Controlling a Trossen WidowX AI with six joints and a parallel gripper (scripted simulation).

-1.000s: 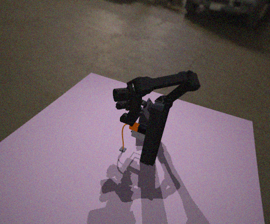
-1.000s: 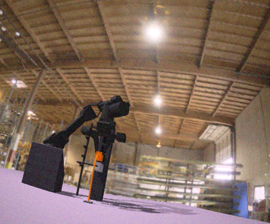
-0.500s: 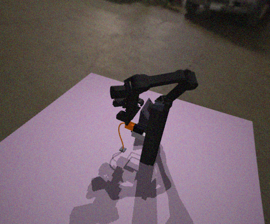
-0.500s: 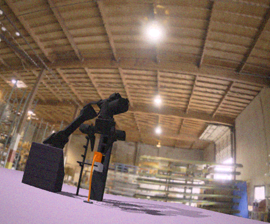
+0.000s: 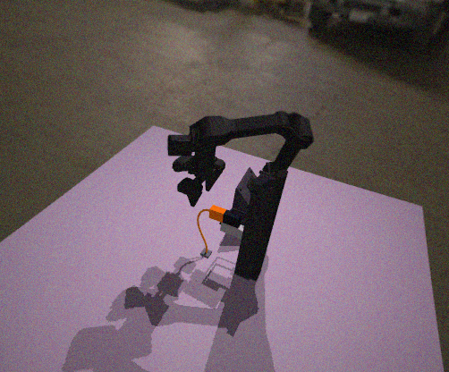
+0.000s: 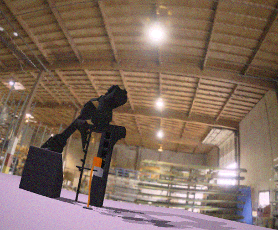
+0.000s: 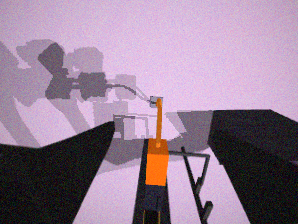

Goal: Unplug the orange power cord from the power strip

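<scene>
My gripper (image 5: 199, 187) hangs spread wide with nothing between its fingers, above and to the side of the orange plug (image 5: 217, 213), with open air between us. In the wrist view my two fingers flank the plug (image 7: 156, 162) without touching it. The plug sits against the upright black power strip (image 5: 258, 224); whether it is seated there I cannot tell. Its cord (image 5: 201, 230) curves down to the lilac table (image 5: 88, 232), whose edges lie well away on every side.
</scene>
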